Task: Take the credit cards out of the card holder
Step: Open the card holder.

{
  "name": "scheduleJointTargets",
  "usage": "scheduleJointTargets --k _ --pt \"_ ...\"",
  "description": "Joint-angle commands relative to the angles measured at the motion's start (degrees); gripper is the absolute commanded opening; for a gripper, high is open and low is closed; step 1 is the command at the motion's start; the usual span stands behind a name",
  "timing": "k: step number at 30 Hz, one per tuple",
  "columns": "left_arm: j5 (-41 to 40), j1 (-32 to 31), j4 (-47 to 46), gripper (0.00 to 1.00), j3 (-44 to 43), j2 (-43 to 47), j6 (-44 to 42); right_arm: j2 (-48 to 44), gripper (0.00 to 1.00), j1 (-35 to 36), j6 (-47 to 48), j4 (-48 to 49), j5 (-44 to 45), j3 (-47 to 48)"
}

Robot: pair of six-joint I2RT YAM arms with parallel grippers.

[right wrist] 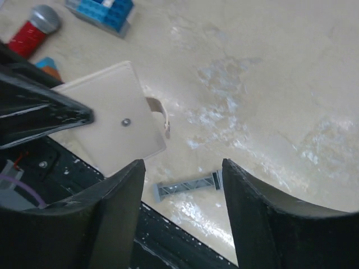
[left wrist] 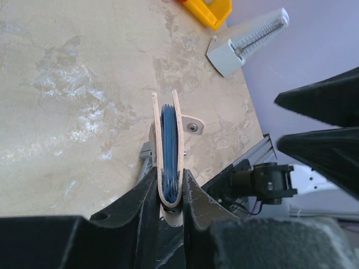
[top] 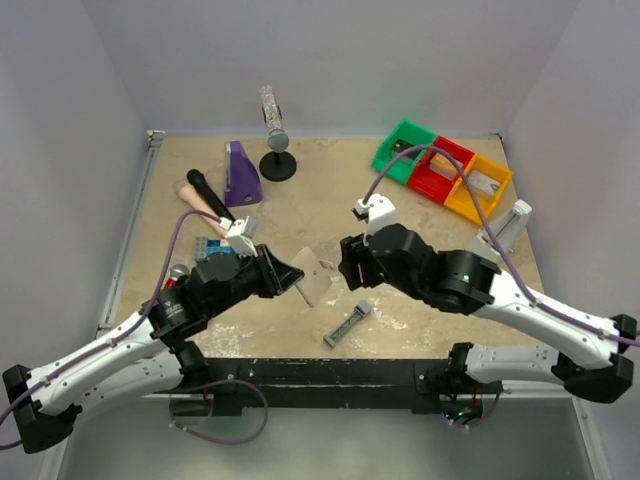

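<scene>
Tan-edged holder (right wrist: 112, 119) is being pinched on edge by the left gripper (left wrist: 169, 175), likely presenting its mouth to the open-jawed right gripper (right wrist: 182, 168)

A pale card holder (right wrist: 120, 120), folded shut, is being pressed at its left edge by the left gripper's black finger (right wrist: 42, 112). Below it, the right gripper (right wrist: 182, 168) is gaping empty over a grey bar-shaped tool (right wrist: 185, 185) lying on the beige table (right wrist: 269, 84). Above-left of it, a blue studded block (right wrist: 104, 11) and a red toy microphone (right wrist: 31, 31) are lying.
</scene>
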State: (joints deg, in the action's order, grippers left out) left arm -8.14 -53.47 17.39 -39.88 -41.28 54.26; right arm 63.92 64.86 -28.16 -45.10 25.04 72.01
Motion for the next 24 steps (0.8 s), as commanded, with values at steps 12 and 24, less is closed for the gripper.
scheduleJointTargets --k 12,24 --pt "42.0 14.0 -51.7 0.00 18.1 1.1 -5.1 -11.9 0.57 -0.7 4.7 20.1 -42.0 -11.8" --pt "56.4 15.2 -80.4 0.00 20.1 -9.4 7.8 -17.4 0.48 -7.2 1.8 19.8 -37.8 -18.0"
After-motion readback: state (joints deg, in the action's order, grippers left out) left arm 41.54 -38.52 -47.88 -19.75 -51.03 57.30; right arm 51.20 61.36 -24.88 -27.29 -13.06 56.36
